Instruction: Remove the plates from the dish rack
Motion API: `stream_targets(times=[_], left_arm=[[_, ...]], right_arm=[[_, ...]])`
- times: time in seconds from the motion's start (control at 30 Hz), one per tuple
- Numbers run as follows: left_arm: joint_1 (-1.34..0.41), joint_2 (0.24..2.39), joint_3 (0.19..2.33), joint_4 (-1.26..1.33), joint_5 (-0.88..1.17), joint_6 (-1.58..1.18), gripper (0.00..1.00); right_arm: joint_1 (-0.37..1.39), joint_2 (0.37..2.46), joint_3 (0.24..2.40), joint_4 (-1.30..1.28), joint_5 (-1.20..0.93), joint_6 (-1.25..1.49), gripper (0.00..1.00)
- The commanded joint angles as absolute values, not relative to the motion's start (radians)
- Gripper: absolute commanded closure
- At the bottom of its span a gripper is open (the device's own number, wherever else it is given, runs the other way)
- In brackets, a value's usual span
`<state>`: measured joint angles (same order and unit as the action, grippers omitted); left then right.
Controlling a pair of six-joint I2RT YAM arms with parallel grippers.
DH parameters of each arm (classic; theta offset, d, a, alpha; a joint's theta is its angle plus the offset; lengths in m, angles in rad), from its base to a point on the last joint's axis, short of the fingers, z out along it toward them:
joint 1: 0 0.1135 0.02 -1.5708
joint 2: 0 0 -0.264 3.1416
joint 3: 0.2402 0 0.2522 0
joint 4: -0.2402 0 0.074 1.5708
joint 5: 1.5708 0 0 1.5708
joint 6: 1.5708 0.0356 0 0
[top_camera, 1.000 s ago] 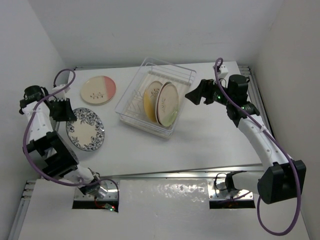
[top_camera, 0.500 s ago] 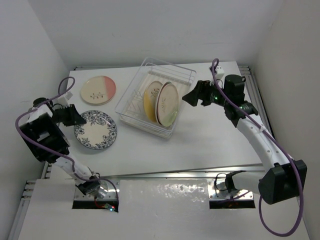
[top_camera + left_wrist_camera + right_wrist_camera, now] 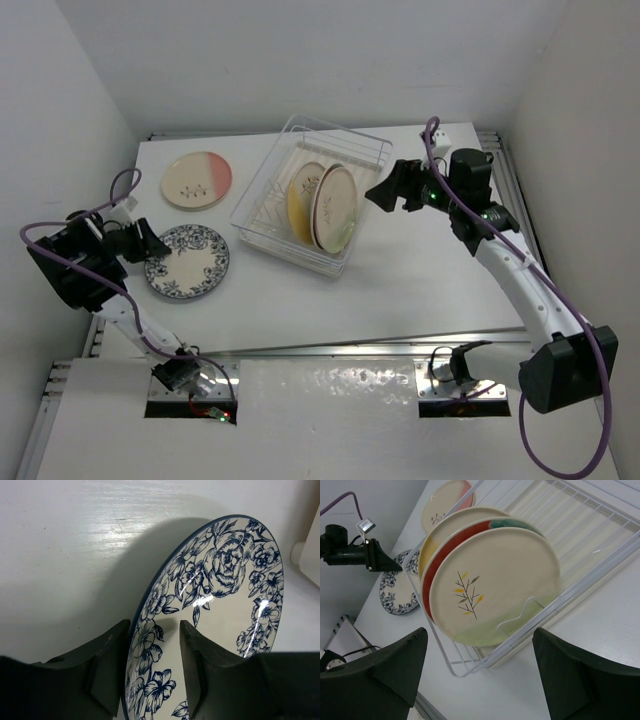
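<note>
Tabletop [image 3: 420, 290] (white, like walls [image 3: 300, 60]) bears dish rack [image 3: 265, 205].

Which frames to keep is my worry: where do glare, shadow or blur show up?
Left wrist: glare streaks the table, glints spot the blue plate, and its shadow falls dark beside it. Right wrist: even light, racked plates sharp, the jaws mere dark shapes. Top: a bright sheen on the metal sheet.

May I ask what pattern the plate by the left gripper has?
The plate has dark blue flowers on white; left wrist view shows it best.
</note>
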<state>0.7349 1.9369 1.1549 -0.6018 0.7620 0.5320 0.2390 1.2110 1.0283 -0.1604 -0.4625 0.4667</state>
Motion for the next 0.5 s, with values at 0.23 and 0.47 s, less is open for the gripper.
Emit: stream_targets(times=[0.23, 0.47], left_arm=[[0.749, 1.884, 1.167, -0.61, 0.575, 0.673, 0.35], [0.692, 1.74, 1.356, -0.608, 0.589, 0.456, 0.3]], right_arm=[[0.245, 1.207, 1.092, -0.146, -0.433, 0.445, 0.16], [0.245, 1.224, 1.103, -0.184, -0.358, 0.44, 0.16]])
